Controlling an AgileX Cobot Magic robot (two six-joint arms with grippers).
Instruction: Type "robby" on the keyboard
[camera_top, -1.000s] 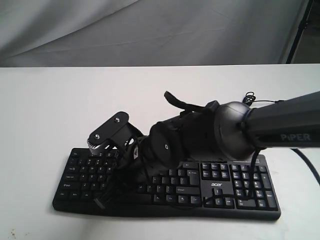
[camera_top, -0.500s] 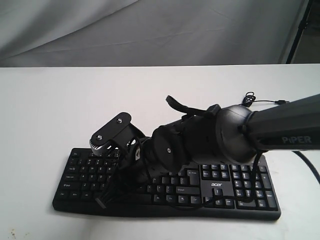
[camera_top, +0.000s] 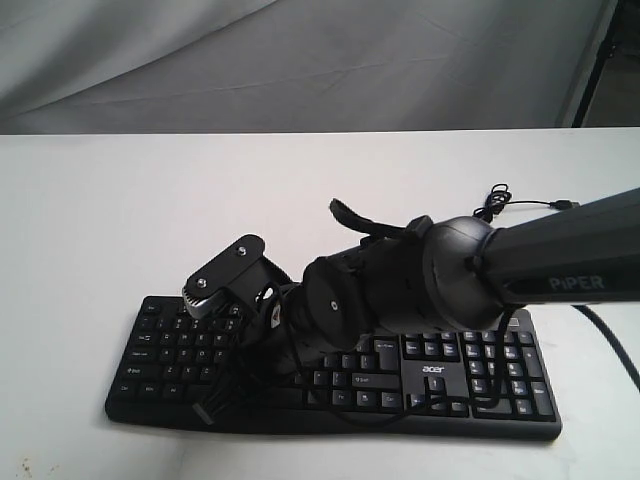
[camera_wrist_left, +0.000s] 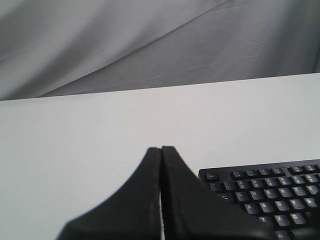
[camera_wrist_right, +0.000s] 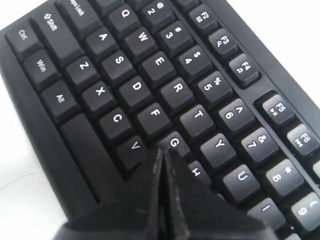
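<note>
The black keyboard (camera_top: 485, 372) with its white acer logo lies near the table's front edge. My right arm reaches across it from the right. The right gripper (camera_top: 212, 402) is shut and empty, pointing down at the left half of the keys. In the right wrist view the right gripper (camera_wrist_right: 162, 150) has its tips between the V and G keys of the keyboard (camera_wrist_right: 150, 75) and covers the key below them. Touch cannot be told. The left gripper (camera_wrist_left: 161, 148) is shut and empty, off the Esc corner of the keyboard (camera_wrist_left: 272, 192). It does not show in the exterior view.
The keyboard's thin black cable (camera_top: 500, 205) curls on the white table (camera_top: 100, 210) behind the number pad. A grey cloth backdrop (camera_top: 300, 60) hangs behind the table. A black stand leg (camera_top: 598, 60) rises at the back right.
My right arm has sunk a little and drifted slightly right over the keys, its wrist bracket now lower. The keyboard has not moved.
</note>
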